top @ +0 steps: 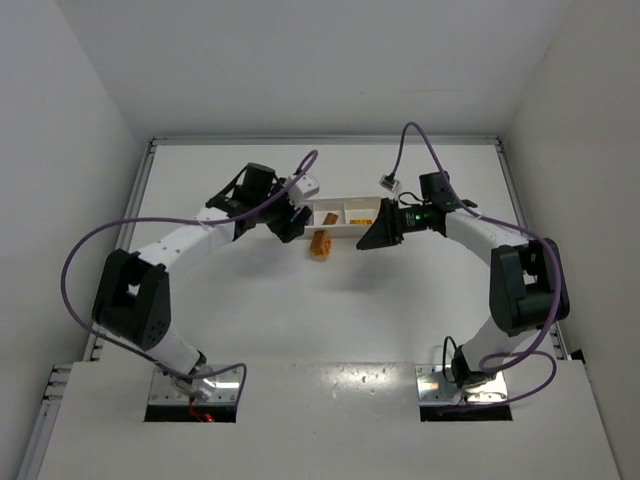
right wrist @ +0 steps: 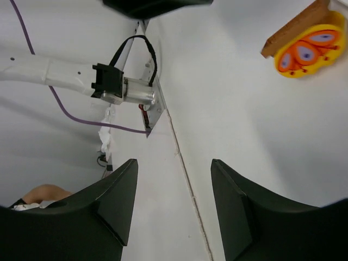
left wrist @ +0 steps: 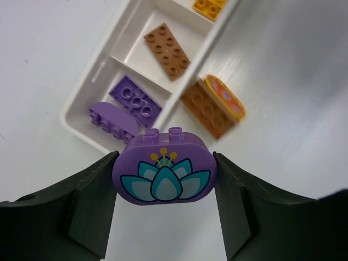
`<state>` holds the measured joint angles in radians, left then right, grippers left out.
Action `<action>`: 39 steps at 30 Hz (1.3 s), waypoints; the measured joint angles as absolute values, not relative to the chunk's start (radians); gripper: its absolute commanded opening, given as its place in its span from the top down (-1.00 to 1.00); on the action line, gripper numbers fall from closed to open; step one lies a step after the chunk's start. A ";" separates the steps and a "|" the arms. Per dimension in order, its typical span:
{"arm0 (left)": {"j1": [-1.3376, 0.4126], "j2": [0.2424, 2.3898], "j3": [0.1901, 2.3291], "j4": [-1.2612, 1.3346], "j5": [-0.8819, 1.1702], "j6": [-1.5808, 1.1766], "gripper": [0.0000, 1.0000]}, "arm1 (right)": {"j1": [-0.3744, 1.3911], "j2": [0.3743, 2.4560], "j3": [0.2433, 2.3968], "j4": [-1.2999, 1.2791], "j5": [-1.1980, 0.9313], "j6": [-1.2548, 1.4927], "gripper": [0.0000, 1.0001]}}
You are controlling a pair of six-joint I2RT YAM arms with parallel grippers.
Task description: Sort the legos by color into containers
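Between the fingers of the left gripper (left wrist: pixel 165 167), half closed around it, I am holding the rounded purple brick (left wrist: pixel 165 175) just short of the tray (left wrist: pixel 97 68), whose nearest compartment is holding two purple bricks (left wrist: pixel 135 100). I am judging this the delivery step: the next move calls for easing forward over that compartment and letting go. Meanwhile the right gripper (right wrist: pixel 174 166) is hanging with fingers parted and nothing between them, near the loose brown-and-yellow brick (right wrist: pixel 304 38) beside the tray.

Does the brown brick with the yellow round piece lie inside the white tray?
No, the brown brick lies on the table beside the tray, outside its wall.
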<state>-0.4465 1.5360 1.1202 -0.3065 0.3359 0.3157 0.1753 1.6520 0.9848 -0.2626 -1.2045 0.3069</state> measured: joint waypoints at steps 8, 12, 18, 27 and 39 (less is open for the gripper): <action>-0.405 1.811 1.351 -0.298 0.328 0.294 0.80 | 0.168 1.648 0.982 -0.263 -1.197 0.307 -0.14; -0.390 1.892 1.418 -0.297 0.326 0.286 0.77 | 0.158 1.643 0.976 -0.263 -1.193 0.307 -0.14; -0.345 1.959 1.446 -0.301 0.323 0.275 0.12 | 0.150 1.641 0.974 -0.263 -1.188 0.306 -0.20; -0.328 1.967 1.451 -0.321 0.364 0.279 -0.54 | 0.150 1.641 0.974 -0.263 -1.188 0.305 -0.23; -0.321 1.803 1.312 -0.351 0.519 0.348 -0.54 | 0.150 1.639 0.971 -0.267 -1.176 0.291 -0.25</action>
